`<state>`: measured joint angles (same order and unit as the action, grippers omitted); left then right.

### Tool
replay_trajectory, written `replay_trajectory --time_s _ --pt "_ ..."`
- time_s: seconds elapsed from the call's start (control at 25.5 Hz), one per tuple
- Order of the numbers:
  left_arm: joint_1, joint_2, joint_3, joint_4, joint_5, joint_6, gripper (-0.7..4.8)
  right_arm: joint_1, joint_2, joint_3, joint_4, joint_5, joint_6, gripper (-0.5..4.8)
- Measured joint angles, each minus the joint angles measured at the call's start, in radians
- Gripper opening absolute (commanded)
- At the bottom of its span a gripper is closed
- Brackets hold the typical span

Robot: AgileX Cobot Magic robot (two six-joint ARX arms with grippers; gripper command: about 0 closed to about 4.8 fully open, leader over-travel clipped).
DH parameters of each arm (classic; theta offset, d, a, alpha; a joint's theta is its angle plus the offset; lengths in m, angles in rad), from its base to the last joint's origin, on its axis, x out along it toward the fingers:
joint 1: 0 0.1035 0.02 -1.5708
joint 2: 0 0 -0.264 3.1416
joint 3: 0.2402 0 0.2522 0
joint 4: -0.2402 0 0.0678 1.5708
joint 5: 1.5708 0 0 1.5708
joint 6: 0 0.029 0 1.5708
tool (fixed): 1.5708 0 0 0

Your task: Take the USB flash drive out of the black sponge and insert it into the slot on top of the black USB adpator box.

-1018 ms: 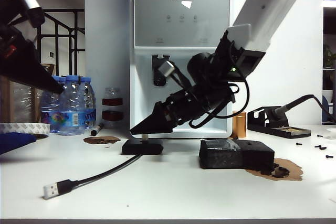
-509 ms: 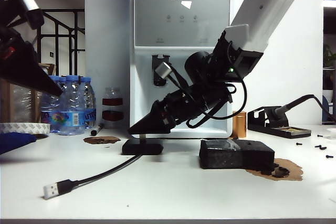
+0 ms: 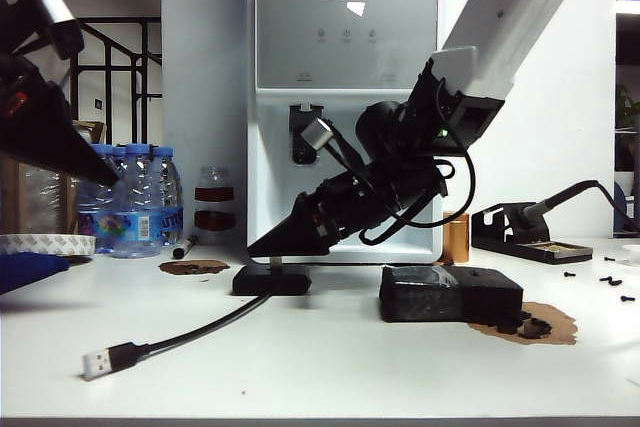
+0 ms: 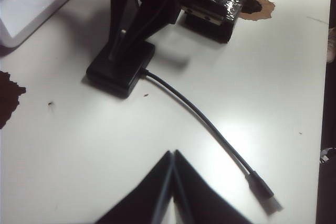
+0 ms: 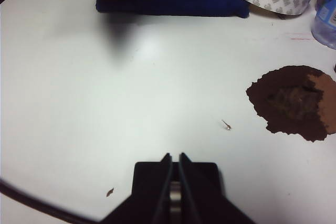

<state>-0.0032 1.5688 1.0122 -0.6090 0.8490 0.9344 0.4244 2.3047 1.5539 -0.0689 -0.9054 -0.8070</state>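
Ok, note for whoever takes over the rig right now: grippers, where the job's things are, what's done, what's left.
Right gripper: shut on the USB flash drive, tip just above the black USB adpator box.
Left gripper: shut, empty, raised at the table's left side.
Black sponge: on the table, right of the box.
Done: drive is out of the sponge.
Left: seat the drive fully in the top slot, then release; seating can't be confirmed.

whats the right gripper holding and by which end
The right gripper, above the black USB adpator box, pinches the USB flash drive by its upper part. The left gripper holds nothing.
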Motion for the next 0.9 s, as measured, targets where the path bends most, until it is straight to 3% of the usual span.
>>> replay_trajectory --time_s 0.9 --pt "0.0 0.002 0.0 0.0 0.0 0.0 -0.04 0.003 0.003 0.0 0.035 0.034 0.025 -0.01"
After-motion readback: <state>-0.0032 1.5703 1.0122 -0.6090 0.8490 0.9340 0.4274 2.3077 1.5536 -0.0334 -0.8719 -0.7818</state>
